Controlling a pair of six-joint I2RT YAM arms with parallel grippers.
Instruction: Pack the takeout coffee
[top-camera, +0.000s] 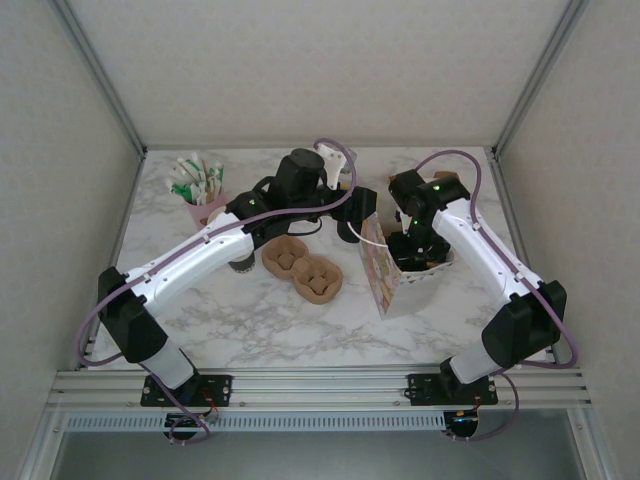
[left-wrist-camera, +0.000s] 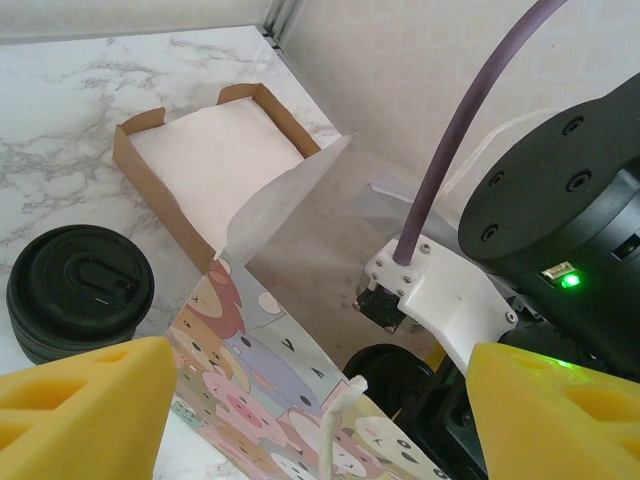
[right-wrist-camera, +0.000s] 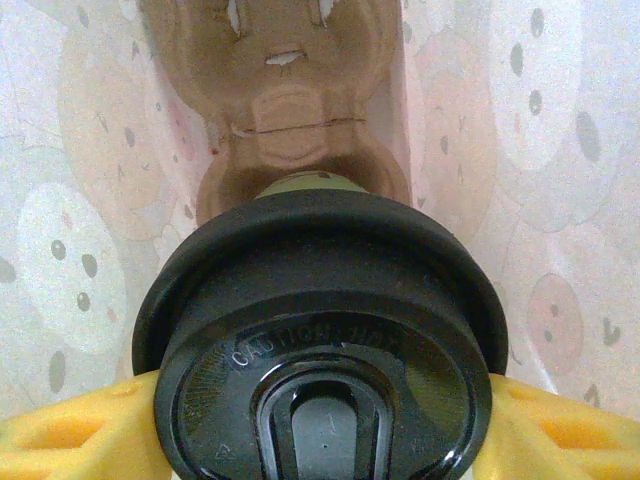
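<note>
One takeout coffee (right-wrist-camera: 320, 300) hangs clamped in the right end effector (right-wrist-camera: 320, 432) inside the bag (right-wrist-camera: 90, 180) — left end effector (left-wrist-camera: 320, 412) spread apart.

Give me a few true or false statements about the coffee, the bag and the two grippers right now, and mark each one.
1. The right gripper holds the takeout coffee inside the paper bag. True.
2. The coffee's lid is white. False: it is black.
3. The left gripper is clamped shut. False: its fingers stand wide apart at the bag's top edge.
4. Two cardboard cup carriers lie on the table left of the bag. True.
</note>
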